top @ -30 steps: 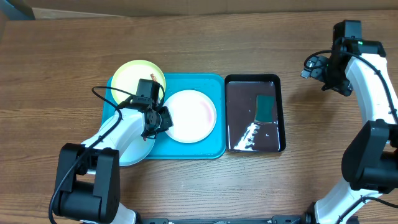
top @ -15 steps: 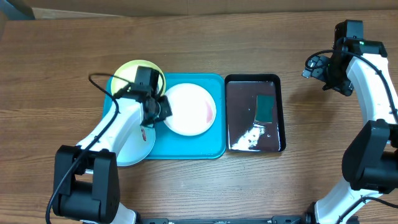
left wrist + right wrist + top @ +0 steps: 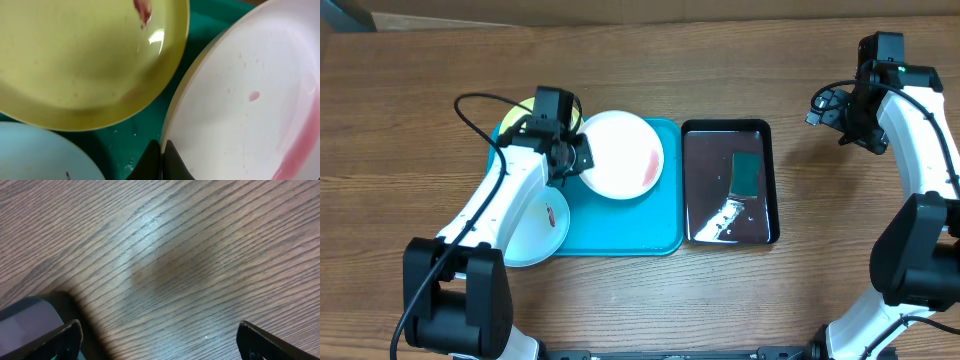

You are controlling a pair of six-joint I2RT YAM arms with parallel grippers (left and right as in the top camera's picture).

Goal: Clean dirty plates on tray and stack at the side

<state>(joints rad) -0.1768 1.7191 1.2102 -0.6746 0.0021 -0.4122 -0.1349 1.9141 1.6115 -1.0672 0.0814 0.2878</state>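
My left gripper [image 3: 574,160] is shut on the left rim of the white plate [image 3: 620,152], which has a pink-red smear on its right side and reaches over the far rim of the turquoise tray [image 3: 630,225]. In the left wrist view the jaws [image 3: 161,150] pinch the white plate's [image 3: 250,100] edge. The yellow-green plate [image 3: 85,55] with a red speck lies just beyond, on the tray [image 3: 130,135]. Overhead it [image 3: 520,115] is mostly hidden under my left arm. The pale blue plate [image 3: 542,238] lies at the tray's near left corner, partly over the rim. My right gripper [image 3: 828,108] is open and empty.
A glossy black pan [image 3: 700,190] stands right of the tray, with liquid and a teal sponge [image 3: 748,172] in it. My right gripper [image 3: 160,335] hangs over bare wood at the far right of the table.
My left gripper has moved toward the far side of the tray, taking the white plate along by its rim. The yellow-green plate is now more covered. The right arm has not moved.
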